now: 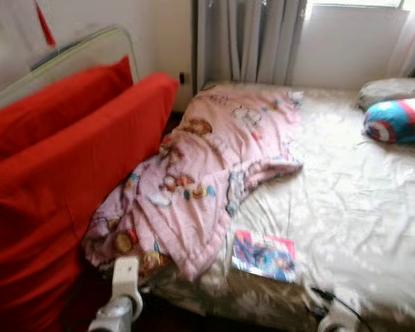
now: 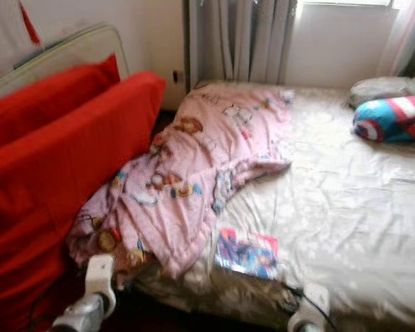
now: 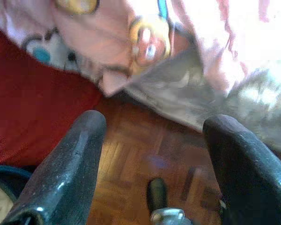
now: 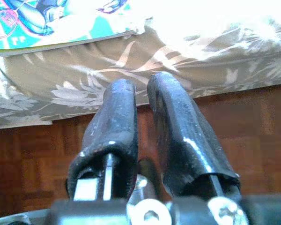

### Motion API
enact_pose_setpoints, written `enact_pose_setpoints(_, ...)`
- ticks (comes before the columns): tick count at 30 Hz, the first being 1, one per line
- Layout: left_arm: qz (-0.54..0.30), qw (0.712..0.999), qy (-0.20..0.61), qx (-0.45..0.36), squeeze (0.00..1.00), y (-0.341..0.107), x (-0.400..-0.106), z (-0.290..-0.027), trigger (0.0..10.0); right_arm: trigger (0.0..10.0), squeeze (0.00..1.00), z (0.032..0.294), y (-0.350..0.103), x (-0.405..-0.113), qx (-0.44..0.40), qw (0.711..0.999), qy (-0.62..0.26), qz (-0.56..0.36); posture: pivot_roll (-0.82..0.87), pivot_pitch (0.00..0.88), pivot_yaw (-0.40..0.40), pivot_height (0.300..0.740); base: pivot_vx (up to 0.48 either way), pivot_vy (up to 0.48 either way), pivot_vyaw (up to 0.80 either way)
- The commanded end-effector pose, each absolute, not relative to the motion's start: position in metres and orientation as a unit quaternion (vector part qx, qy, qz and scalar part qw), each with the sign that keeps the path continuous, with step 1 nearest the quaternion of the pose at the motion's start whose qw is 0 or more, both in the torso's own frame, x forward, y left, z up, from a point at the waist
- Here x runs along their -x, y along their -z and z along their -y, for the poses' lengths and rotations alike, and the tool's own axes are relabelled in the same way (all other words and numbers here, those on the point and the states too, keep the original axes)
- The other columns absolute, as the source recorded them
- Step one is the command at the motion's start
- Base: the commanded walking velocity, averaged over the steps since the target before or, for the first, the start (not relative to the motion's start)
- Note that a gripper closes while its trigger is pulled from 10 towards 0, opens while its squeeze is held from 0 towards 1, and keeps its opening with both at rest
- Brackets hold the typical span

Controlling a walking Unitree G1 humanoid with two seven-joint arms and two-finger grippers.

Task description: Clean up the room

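Your right pincer [image 4: 140, 101] has its black fingers nearly closed, high over the parquet floor [image 4: 253, 136] at the bed's near edge. Just beyond it, a thin colourful comic book [image 1: 263, 255] lies flat on the beige floral bedsheet [image 1: 360, 207]. Your left pincer [image 3: 152, 136] is spread wide near the rumpled pink cartoon-print blanket [image 1: 207, 173], beside the red-covered sofa [image 1: 55, 180] on the left.

- pink cartoon blanket [image 1: 214, 162] looks like soft matt cloth, all rumpled
- bedsheet [image 1: 360, 200] has a silky sheen, leaf pattern
- comic book [image 1: 264, 256]: glossy paper cover
- floor [image 3: 145, 154] is shiny wood parquet
- red cover [image 1: 62, 180]: plain matt fabric
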State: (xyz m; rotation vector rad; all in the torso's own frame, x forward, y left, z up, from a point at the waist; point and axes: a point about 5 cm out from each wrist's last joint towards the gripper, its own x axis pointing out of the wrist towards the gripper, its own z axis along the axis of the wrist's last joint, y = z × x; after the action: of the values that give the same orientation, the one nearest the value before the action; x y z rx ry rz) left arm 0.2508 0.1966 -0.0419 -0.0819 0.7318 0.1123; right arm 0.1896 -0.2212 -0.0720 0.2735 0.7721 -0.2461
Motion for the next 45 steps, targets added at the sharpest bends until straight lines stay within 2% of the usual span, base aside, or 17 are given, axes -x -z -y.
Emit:
enact_pose_setpoints(1,-0.349,0.933,-0.062,0.059,0.00,0.044,-0.249,-0.191,10.0,10.0,0.00,0.229,0.070,-0.188,-0.124,0.916,0.124,-0.361,-0.10,0.000,0.023,0.740,0.000,0.000,0.00)
enact_pose_setpoints(10,-0.293,0.948,-0.083,0.086,0.00,0.040,-0.249,-0.192,10.0,10.0,0.00,0.230,0.062,-0.191,-0.119,0.941,0.098,-0.301,-0.10,0.000,0.021,0.740,0.000,0.000,0.00)
enact_pose_setpoints(16,-0.258,0.960,-0.081,0.074,0.00,0.038,-0.245,-0.191,10.0,10.0,0.00,0.229,0.059,-0.188,-0.124,0.953,0.082,-0.262,-0.11,0.000,0.017,0.740,0.000,0.000,0.00)
enact_pose_setpoints(18,-0.253,0.961,-0.082,0.076,0.00,0.039,-0.243,-0.191,10.0,10.0,0.00,0.224,0.021,-0.249,-0.097,0.976,0.054,-0.188,-0.12,0.000,0.019,0.740,0.000,0.000,0.00)
enact_pose_setpoints(19,-0.253,0.961,-0.082,0.076,0.00,0.039,-0.243,-0.191,10.0,10.0,0.00,0.224,0.021,-0.249,-0.097,0.976,0.054,-0.188,-0.12,0.000,0.019,0.740,0.000,0.000,0.00)
enact_pose_setpoints(20,-0.248,0.965,-0.066,0.061,0.00,0.040,-0.238,-0.190,10.0,10.0,0.00,0.217,-0.020,-0.294,-0.076,0.990,0.029,-0.111,-0.11,0.000,0.016,0.740,0.000,0.000,0.00)
enact_pose_setpoints(22,-0.248,0.965,-0.063,0.055,0.00,0.041,-0.237,-0.190,10.0,10.0,0.00,0.217,-0.023,-0.296,-0.073,0.992,0.026,-0.104,-0.11,0.000,0.017,0.740,0.000,0.000,0.00)
enact_pose_setpoints(23,-0.140,0.987,-0.065,0.049,0.00,0.010,-0.261,-0.201,10.0,10.0,0.00,0.216,-0.024,-0.295,-0.069,0.993,0.021,-0.093,-0.12,0.000,0.022,0.740,0.000,0.000,0.00)
enact_pose_setpoints(25,-0.094,0.992,-0.072,0.045,0.00,-0.003,-0.266,-0.207,10.0,10.0,0.00,0.217,-0.023,-0.292,-0.064,0.994,0.020,-0.089,-0.12,0.000,0.022,0.740,0.000,0.000,0.00)
enact_pose_setpoints(30,-0.091,0.991,-0.089,0.038,0.00,0.004,-0.249,-0.217,10.0,10.0,0.00,0.219,-0.021,-0.284,-0.064,0.995,0.025,-0.076,-0.11,0.000,0.016,0.740,0.000,0.000,0.00)
enact_pose_setpoints(38,-0.043,0.997,-0.061,0.016,0.00,-0.006,-0.240,-0.215,10.0,10.0,0.00,0.221,-0.021,-0.271,-0.051,0.997,0.034,-0.053,-0.13,0.000,0.037,0.740,0.000,0.000,0.00)
enact_pose_setpoints(45,-0.045,0.997,-0.053,0.013,0.00,-0.003,-0.229,-0.214,10.0,10.0,0.00,0.225,-0.009,-0.251,-0.053,0.995,0.054,-0.065,-0.12,0.000,0.026,0.740,0.000,0.000,0.00)
